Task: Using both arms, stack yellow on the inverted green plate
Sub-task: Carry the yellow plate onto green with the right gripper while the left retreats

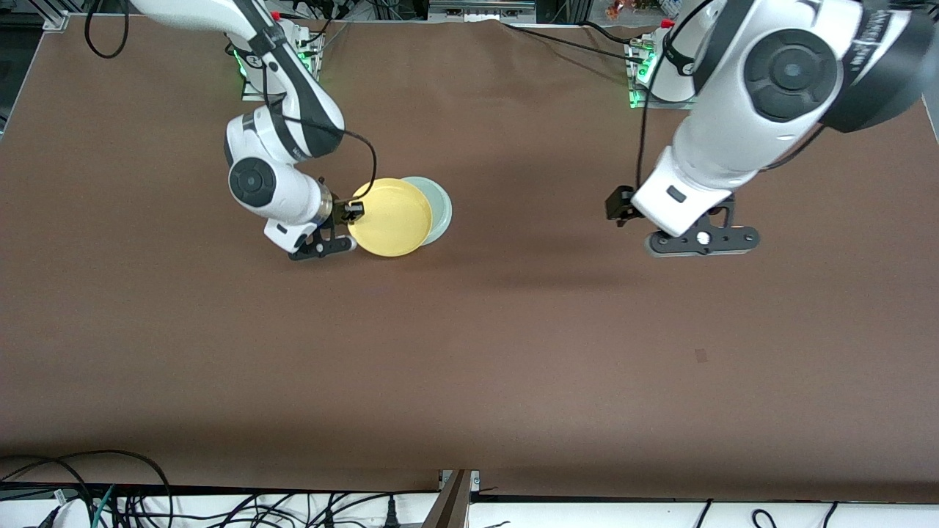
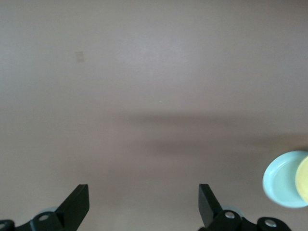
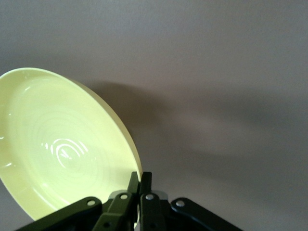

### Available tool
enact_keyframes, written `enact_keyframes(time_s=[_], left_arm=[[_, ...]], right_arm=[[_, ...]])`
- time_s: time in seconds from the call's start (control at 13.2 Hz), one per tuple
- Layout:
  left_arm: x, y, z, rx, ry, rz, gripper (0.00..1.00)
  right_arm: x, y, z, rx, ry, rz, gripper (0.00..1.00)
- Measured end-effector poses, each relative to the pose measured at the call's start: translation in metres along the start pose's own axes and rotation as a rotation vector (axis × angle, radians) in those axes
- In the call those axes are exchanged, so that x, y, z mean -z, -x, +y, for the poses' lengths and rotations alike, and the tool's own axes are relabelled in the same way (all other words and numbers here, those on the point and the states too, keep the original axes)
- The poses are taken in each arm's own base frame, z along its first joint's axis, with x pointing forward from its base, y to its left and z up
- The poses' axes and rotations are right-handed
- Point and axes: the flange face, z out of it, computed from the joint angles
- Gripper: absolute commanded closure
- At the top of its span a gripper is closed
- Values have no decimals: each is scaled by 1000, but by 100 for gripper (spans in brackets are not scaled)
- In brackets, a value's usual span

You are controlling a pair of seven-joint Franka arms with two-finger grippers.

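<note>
The pale-yellow plate [image 1: 390, 218] is held by its rim in my right gripper [image 1: 354, 211], which is shut on it. It is tilted and covers most of the mint-green plate [image 1: 441, 206], which lies on the table beneath and shows only as a crescent. The right wrist view shows the yellow plate's inside [image 3: 57, 144] and my right gripper [image 3: 140, 183] pinching the rim. My left gripper [image 1: 618, 207] is open and empty over bare table toward the left arm's end. In the left wrist view my left gripper [image 2: 143, 202] is wide open, with the green plate [image 2: 283, 179] and the yellow plate's edge [image 2: 304, 180] off to one side.
The brown table [image 1: 469, 352] is bare around the plates. Cables run along the table edge nearest the front camera [image 1: 132, 499]. A small dark mark [image 1: 700, 356] is on the table surface.
</note>
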Motion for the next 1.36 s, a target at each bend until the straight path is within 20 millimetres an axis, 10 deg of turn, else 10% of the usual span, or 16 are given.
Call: enact_keyframes(time_s=[0.38, 0.91, 1.36], left_arm=[[15, 3, -88, -53, 16, -17, 0], [31, 51, -165, -92, 40, 1, 0], [24, 67, -179, -97, 37, 7, 0]], right_arm=[[-13, 47, -10, -24, -36, 14, 100], [-54, 54, -3, -64, -59, 45, 100], [-65, 49, -7, -66, -71, 76, 100]])
